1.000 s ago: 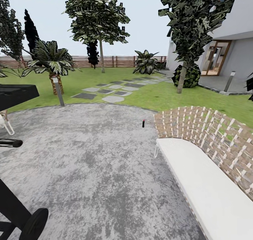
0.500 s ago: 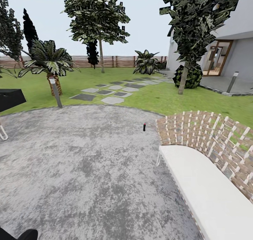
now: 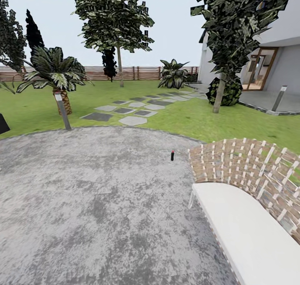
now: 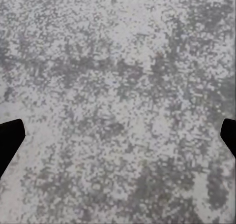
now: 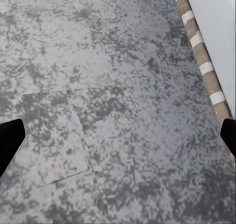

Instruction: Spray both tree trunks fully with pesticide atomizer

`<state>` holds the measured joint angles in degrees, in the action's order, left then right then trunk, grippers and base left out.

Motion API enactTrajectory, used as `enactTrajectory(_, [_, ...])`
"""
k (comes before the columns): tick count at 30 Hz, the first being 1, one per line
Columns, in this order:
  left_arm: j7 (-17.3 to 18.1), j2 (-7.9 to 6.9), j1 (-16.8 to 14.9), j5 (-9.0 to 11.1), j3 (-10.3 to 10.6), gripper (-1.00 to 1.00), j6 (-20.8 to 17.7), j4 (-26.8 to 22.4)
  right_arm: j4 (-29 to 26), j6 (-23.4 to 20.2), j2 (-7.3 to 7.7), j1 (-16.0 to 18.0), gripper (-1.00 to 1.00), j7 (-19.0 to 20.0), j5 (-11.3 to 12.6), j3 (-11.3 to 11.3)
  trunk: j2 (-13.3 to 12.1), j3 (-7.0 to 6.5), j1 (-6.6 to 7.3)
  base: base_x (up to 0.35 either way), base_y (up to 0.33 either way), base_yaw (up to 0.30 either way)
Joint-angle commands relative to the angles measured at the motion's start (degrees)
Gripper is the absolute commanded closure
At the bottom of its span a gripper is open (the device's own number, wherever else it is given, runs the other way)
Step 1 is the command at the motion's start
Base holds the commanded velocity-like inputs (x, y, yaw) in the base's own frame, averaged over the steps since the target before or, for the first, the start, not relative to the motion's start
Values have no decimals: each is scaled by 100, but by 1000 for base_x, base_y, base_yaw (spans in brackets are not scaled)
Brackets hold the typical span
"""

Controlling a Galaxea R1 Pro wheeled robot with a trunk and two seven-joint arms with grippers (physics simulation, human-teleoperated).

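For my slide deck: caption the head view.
Small dark atomizer standing on the grey paved circle beside a woven bench, lawn and trees beyond.

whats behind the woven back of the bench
Behind the bench's woven back lies green lawn, showing through its gaps, then a tree trunk with a dark shrub and the house. The ground right at the bench's foot is grey paving.
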<state>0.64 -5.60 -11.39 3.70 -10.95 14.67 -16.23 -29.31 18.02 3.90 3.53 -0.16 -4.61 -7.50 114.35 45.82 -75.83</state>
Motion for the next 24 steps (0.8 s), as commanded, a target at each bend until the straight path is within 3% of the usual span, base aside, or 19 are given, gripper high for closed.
enactTrajectory(1, [7, 1, -4, 39, 6, -100, 18, 6, 4, 18, -3, 2, -100, -2, -49, -21, 2, 5, -3, 337, 0, 0])
enactTrajectory(19, [7, 1, -2, 40, 6, -100, 18, 6, -19, 25, -3, 3, -100, -2, -35, -23, 2, 5, -3, 337, 35, 2])
enactTrajectory(24, [7, 0, -3, 42, 6, -100, 18, 6, -22, 26, -10, 6, -100, -2, -30, -23, 2, 5, -3, 336, 85, 168])
